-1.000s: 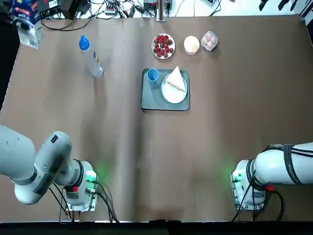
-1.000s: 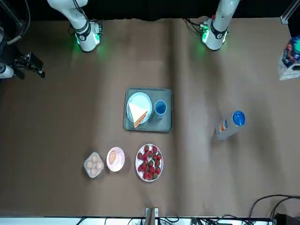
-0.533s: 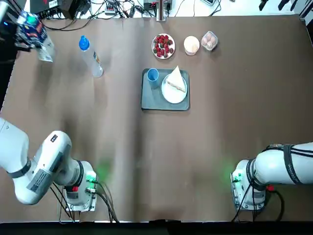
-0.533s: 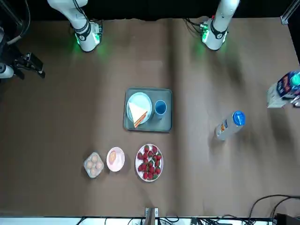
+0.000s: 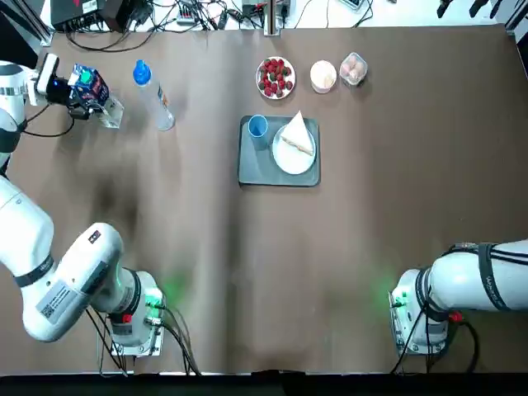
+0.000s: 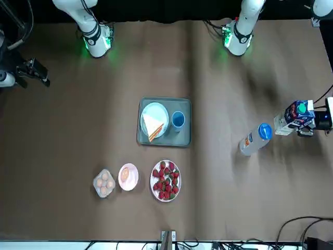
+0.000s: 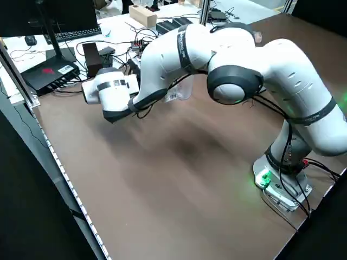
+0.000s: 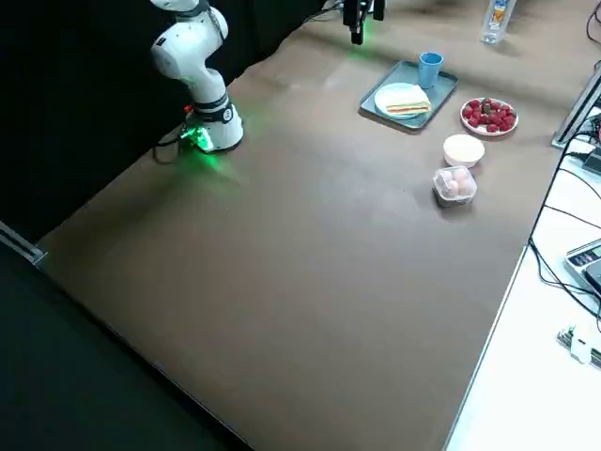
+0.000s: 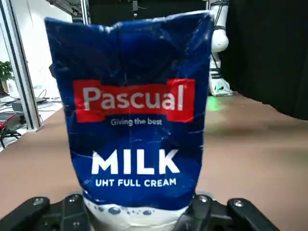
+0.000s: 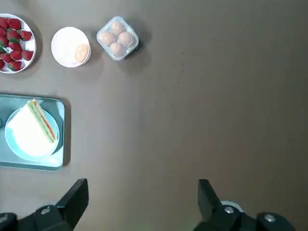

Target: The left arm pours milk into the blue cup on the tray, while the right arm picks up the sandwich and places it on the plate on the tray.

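Note:
My left gripper is shut on the blue milk carton, holding it upright near the table's far left edge, just left of a blue-capped bottle. In the left wrist view the carton fills the picture between the fingers. The blue cup stands in the tray's back left corner. The sandwich lies on the white plate on that tray. My right gripper hangs open high over the table's right half, holding nothing.
A clear bottle with a blue cap stands right of the carton. Behind the tray sit a plate of strawberries, a small bowl with an egg and a clear box of eggs. Cables run along the far edge.
The left gripper has carried the milk carton from the far left corner inward and toward the bottle. The right arm has not moved.

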Controlling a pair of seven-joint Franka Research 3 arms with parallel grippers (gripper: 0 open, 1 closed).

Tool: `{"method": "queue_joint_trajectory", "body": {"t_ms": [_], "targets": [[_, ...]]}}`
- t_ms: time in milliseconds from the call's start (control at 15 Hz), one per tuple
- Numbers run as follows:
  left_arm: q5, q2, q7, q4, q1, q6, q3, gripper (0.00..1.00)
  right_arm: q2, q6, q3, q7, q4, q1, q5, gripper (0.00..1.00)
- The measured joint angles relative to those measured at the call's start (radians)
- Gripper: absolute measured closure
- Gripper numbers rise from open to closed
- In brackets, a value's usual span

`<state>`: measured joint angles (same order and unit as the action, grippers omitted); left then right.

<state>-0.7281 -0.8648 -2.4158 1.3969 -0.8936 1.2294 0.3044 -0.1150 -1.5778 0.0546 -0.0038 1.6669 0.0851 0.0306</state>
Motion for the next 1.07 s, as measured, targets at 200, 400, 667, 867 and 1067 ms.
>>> {"method": "queue_joint_trajectory", "body": {"t_ms": [200,400,667,867,1067], "targets": [[0.000,-0.038,-0.080,-0.010,0.003,0.012,-0.032,0.41,0.000,0.000,0.000,0.000,0.000,0.000,0.000,0.00],[0.000,-0.091,-0.148,-0.011,0.030,0.046,-0.088,0.41,0.000,0.000,0.000,0.000,0.000,-0.001,0.000,0.00],[0.000,-0.128,-0.168,-0.013,0.063,0.087,-0.100,0.41,0.000,0.000,0.000,0.000,0.000,-0.001,0.000,0.00],[0.000,-0.145,-0.170,-0.014,0.072,0.095,-0.101,0.41,0.000,0.000,0.000,0.000,0.000,-0.001,0.000,0.00],[0.000,-0.154,-0.171,-0.016,0.071,0.095,-0.102,0.40,0.000,0.000,0.000,0.000,0.000,-0.001,0.000,0.00]]}}
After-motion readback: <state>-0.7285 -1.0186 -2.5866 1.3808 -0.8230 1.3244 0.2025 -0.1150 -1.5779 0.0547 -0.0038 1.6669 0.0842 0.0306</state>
